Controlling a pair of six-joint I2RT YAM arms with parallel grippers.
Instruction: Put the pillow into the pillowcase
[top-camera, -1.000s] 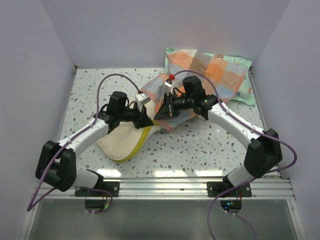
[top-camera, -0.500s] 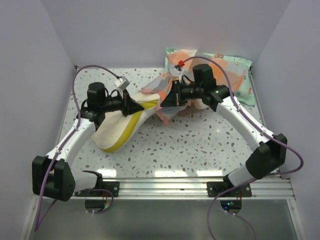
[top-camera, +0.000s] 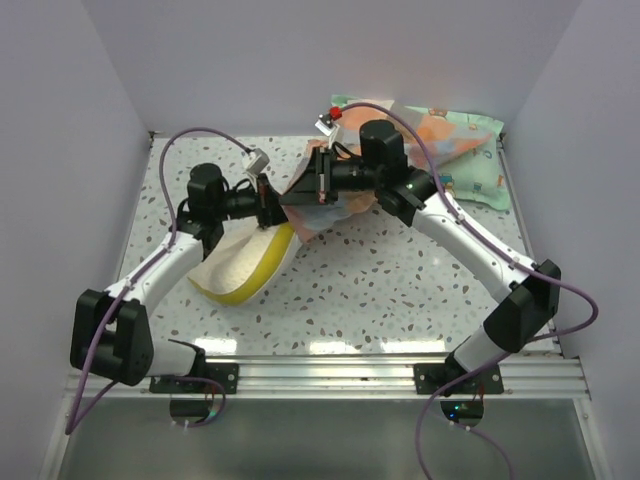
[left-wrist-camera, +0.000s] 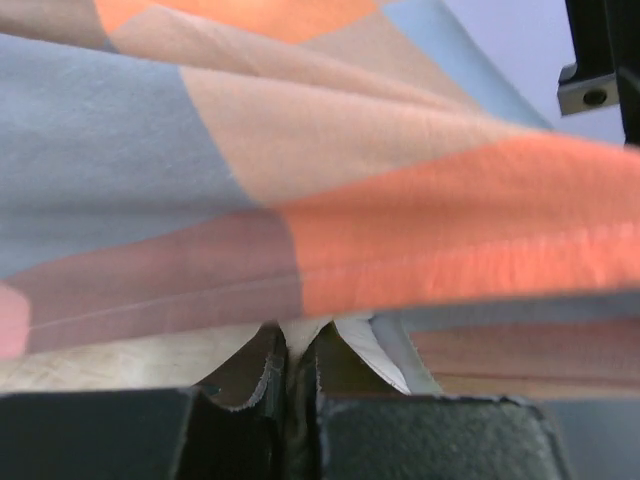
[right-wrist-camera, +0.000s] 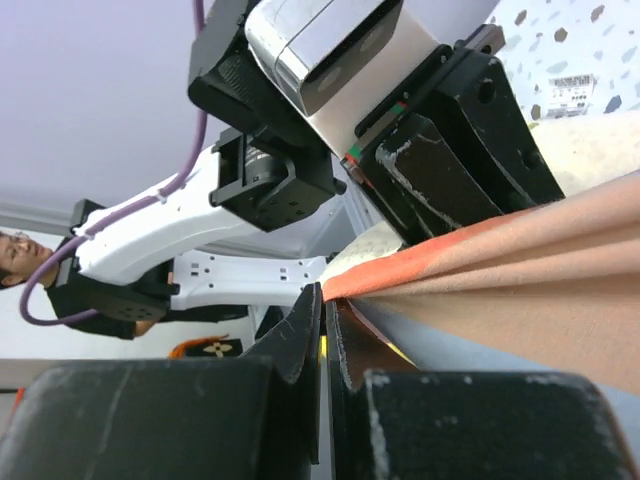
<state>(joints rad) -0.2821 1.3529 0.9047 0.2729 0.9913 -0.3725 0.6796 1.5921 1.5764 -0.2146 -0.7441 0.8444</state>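
I am clamping my left pincer narrow on the pillow and right pincer narrow on the pillowcase hem. The pillow is partly held up at seven o'clock of it, mostly outside. Insertion appears barely begun.

Bright, even light, soft shadows; pillowcase blurred close-up in left wrist view.

No legible writing in any view
Right wrist camera: a small white label beside the pillow edge carries dark printed lines, too small and blurred to read
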